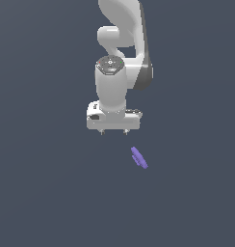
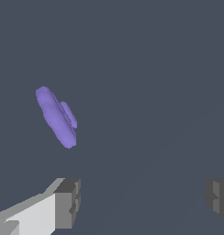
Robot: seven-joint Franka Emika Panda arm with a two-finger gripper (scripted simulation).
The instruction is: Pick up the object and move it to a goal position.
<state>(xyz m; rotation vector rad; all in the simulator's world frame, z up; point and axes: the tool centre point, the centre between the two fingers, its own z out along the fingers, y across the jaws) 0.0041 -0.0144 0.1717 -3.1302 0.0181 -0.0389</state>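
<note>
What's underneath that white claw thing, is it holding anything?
Nothing. Below the open gripper there is only bare grey floor. The purple piece lies off to the side, untouched; its underside is hidden.

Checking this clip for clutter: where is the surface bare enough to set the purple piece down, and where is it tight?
Almost everywhere. The dark surface is bare on the exterior view's left and along the bottom. The only occupied patch is where the purple piece lies, just below and right of the open pincer, not between its fingers.
</note>
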